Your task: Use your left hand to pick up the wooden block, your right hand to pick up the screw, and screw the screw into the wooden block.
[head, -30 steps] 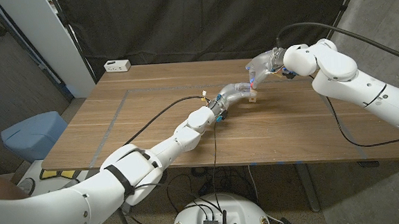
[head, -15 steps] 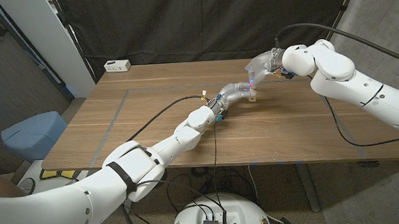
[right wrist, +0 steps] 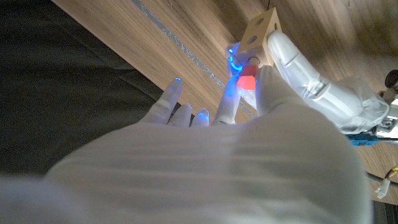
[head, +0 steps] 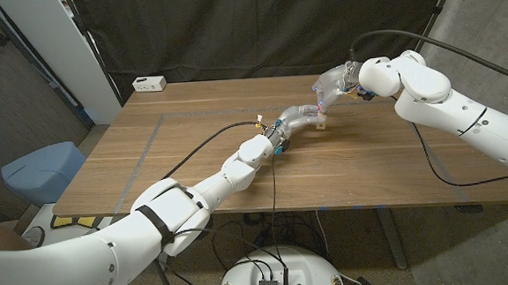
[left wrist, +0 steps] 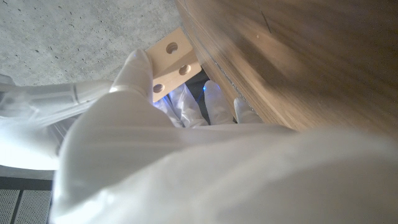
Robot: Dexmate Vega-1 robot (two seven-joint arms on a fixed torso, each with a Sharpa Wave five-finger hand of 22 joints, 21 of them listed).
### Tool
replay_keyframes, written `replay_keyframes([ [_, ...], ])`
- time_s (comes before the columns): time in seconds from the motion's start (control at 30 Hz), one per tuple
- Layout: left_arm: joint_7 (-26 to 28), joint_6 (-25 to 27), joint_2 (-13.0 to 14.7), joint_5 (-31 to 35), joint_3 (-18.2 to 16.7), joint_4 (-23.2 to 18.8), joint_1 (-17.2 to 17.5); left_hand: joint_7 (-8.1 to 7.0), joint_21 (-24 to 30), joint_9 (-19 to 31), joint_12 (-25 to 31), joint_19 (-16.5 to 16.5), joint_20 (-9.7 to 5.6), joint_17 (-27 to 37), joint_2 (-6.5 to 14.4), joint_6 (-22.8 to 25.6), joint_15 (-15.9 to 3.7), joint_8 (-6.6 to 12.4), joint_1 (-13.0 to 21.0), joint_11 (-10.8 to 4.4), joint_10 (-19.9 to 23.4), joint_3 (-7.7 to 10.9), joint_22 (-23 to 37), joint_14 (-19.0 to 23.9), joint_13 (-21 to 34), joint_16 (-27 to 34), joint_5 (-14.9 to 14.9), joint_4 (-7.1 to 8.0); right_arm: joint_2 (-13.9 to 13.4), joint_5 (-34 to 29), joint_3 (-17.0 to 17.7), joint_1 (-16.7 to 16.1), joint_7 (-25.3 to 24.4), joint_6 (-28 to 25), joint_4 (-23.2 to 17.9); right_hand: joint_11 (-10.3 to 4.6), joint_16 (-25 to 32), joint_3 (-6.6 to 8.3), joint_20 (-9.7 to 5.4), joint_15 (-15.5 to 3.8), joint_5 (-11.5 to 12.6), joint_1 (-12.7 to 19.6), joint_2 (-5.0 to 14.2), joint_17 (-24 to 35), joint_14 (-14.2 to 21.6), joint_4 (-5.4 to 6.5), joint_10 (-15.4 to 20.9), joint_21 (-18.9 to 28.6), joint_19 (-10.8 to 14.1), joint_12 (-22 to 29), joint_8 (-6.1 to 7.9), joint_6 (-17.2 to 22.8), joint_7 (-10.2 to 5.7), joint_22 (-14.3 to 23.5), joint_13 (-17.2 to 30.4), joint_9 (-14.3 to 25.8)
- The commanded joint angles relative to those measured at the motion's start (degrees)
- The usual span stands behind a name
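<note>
Held above a wooden table [head: 193,155], right of centre in the head view's frame: one wooden block [head: 322,124], small, pale, with round holes in its faces. Left hand [head: 298,118]: reached in from the lower left, fingers closed on the block; in the left wrist view a thumb lay along one drilled face of the block [left wrist: 172,59] and further fingers [left wrist: 214,102] showed beyond it. Right hand [head: 330,86]: came in from the upper right, directly above the block, fingertips pinching one screw with a red head [right wrist: 247,80], which sat just beside the block [right wrist: 260,34] in the right wrist view; whether its tip had entered a hole could not be told. Blue light glowed at the fingertips [right wrist: 233,62] there. Other items: one white power strip [head: 149,83] at the table's far left corner, well apart from the hands; grey tape lines [head: 144,149] on the left half of the tabletop; one black cable [head: 201,147] running along the left arm; black curtain [head: 247,28] behind.
</note>
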Motion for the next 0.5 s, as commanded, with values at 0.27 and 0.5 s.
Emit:
replay_keyframes([
  [0.27, 0.4, 1.2, 1.1, 0.2, 0.1, -3.0, 1.2, 1.74, 0.3, 0.8, 0.4, 0.4, -0.16, 0.1, 3.0, 4.2, -5.75, 0.43, -0.7, -0.32, 0.9, 0.65, 0.2, 0.5, 5.4, -0.4, 0.4, 0.35, -0.4, 2.0, 1.1, -0.9, -0.7, -0.7, -0.2, 0.24, 0.7, -0.33, -1.00, -2.97, -0.3, -0.6, 0.48, 0.4, 1.4, 0.65, 1.5, 0.5, 0.8, 0.4, 1.43, 2.4, 0.77, 0.1, 0.1, 0.1],
  [0.5, 0.6, 1.6, 1.4, 0.4, 0.2, -4.1, 1.6, 1.67, 0.3, 0.8, 0.3, 0.4, -0.03, 0.2, 3.1, 4.1, -5.71, 0.35, -0.7, -0.30, 0.9, 0.67, 0.2, 0.4, 5.4, -0.4, 0.5, 0.39, -1.0, 3.2, 1.8, -1.8, -2.0, -1.3, -0.6, 0.81, 0.9, -0.97, -1.68, -3.42, -0.4, -2.2, 0.88, 0.4, 2.0, 1.39, 2.9, 0.6, 1.5, 0.6, 2.09, 4.1, 1.53, 0.1, 0.1, -0.1],
])
